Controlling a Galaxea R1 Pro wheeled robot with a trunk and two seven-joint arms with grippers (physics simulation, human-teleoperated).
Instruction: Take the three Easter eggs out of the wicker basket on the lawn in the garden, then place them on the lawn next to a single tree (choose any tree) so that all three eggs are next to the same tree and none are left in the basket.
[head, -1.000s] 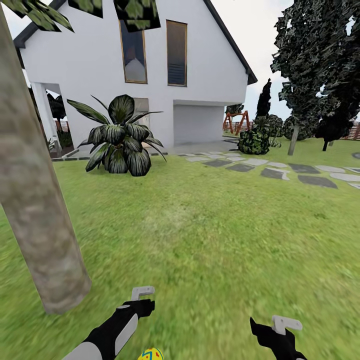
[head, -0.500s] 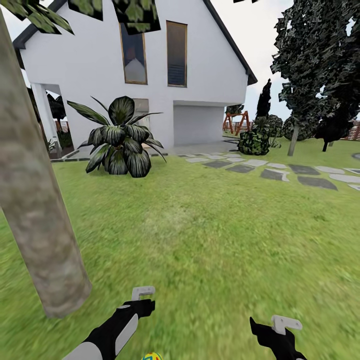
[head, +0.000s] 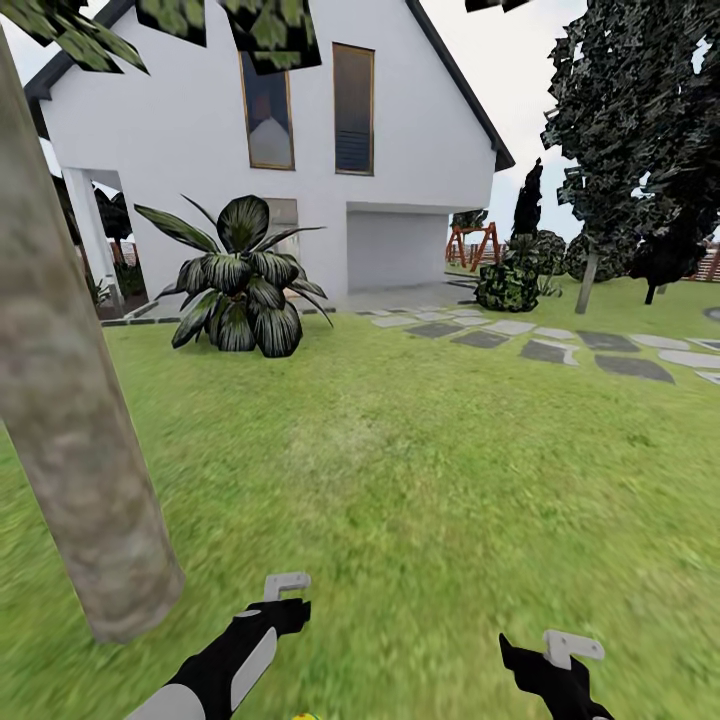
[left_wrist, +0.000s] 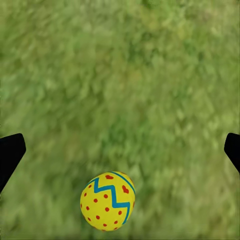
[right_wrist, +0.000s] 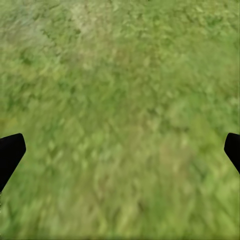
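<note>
A wide green lawn before a white gabled house. The left tool hangs with its dark fingers spread wide, holding nothing; just below it a yellow Easter egg with blue zigzag bands and red dots lies free on the grass, its long axis roughly upright in the wrist picture. The right tool, equally wide and empty, hangs over bare grass. The thick grey-brown mottled tree trunk stands near the left arm, the arm closer to the egg.
</note>
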